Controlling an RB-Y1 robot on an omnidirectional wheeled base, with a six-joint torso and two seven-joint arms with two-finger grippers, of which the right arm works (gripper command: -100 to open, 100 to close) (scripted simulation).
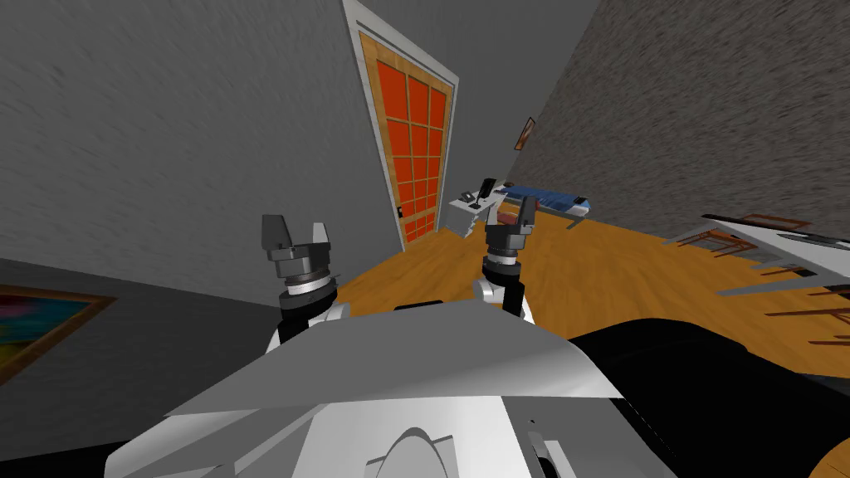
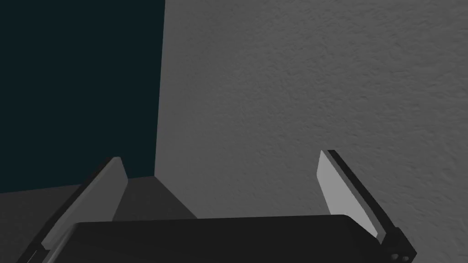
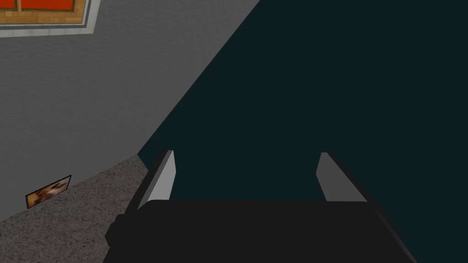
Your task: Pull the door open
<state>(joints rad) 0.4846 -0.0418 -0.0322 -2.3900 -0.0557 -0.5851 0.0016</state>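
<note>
The door (image 1: 415, 141) has orange panes in a wooden grid and a white frame. It stands shut in the grey wall, well ahead of me across the wooden floor. A small dark handle (image 1: 401, 212) sits low on its left edge. Both arms are raised in front of my chest, far short of the door. My left gripper (image 1: 296, 224) is open with nothing between its fingers (image 2: 340, 187). My right gripper (image 1: 516, 214) is also open and empty, and a corner of the door (image 3: 45, 13) shows beyond its fingers (image 3: 336, 178).
A white desk (image 1: 475, 206) with dark items and a blue bed (image 1: 548, 199) stand to the right of the door. A table with wooden chairs (image 1: 772, 241) is at the far right. Framed pictures hang on the right wall (image 1: 524, 133) and the left wall (image 1: 41, 319).
</note>
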